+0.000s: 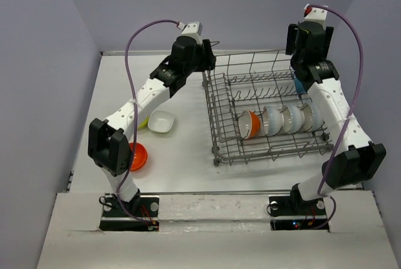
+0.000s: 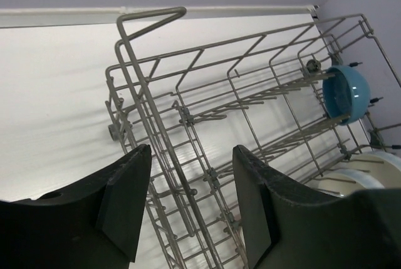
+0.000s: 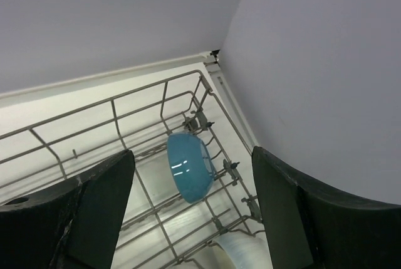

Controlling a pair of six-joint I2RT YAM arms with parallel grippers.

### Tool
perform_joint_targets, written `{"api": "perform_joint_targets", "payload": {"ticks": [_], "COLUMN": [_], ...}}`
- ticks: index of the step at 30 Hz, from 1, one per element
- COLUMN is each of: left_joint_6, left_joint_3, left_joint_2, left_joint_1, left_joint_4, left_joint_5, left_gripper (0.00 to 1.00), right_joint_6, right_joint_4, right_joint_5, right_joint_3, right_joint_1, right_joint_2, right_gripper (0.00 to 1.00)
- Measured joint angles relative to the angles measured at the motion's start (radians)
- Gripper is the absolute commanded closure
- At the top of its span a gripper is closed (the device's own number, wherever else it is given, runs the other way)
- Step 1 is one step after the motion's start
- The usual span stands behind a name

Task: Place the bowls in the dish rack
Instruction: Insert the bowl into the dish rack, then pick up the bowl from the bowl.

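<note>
The grey wire dish rack [image 1: 217,115] stands right of centre. Along its front row stand an orange-red bowl [image 1: 250,123] and three white bowls [image 1: 283,120] on edge. A blue bowl [image 3: 188,170] stands on edge in the far right corner of the rack [image 3: 113,113]. My right gripper [image 3: 193,153] hovers open above it with nothing held. My left gripper [image 2: 191,150] is open and empty over the rack's left wall [image 2: 164,137], below the raised corner handle [image 2: 150,13]. The blue bowl [image 2: 346,93] shows far right in the left wrist view. Both grippers, left [image 1: 210,56] and right [image 1: 294,62], are at the rack's back.
On the table left of the rack lie a squarish white bowl [image 1: 161,121], an orange bowl [image 1: 138,156] and a yellow-green bowl [image 1: 143,122] mostly hidden behind the left arm. Walls close in the table at the back and both sides.
</note>
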Motion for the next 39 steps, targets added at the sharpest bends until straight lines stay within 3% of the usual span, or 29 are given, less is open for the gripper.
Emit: {"api": "perform_joint_targets", "payload": {"ticks": [6,12,20,27,33,39], "left_joint_6": [-0.006,-0.075,-0.175,-0.289,-0.392,-0.439], "left_joint_3": [-0.008,-0.187,-0.336,-0.471,-0.596,-0.689], "left_joint_2": [-0.061,-0.251,-0.463,-0.645,-0.823,-0.859], "left_joint_1": [-0.002,-0.001,-0.001,0.015,0.071,0.106], "left_joint_4": [-0.042,-0.054,-0.175,-0.386,-0.493,-0.546], "left_joint_5": [-0.129,-0.257,-0.385,-0.428,-0.43,-0.372], "left_gripper": [0.35,0.35,0.36,0.34,0.35,0.37], "right_joint_6": [0.081,0.211,0.4,0.452,0.451,0.451], "right_joint_4": [-0.132,-0.241,-0.216,-0.197,-0.172,-0.142], "right_joint_5": [-0.06,-0.182,-0.489,-0.636,-0.686,-0.731], "right_joint_3": [0.045,0.076,-0.125,-0.301,-0.332,-0.34], "right_joint_1": [0.003,0.003,0.004,0.004,0.004,0.004], "right_joint_2": [-0.051,-0.133,-0.306,-0.336,-0.393,-0.449], "right_gripper": [0.19,0.2,0.24,0.23,0.23,0.22]}}
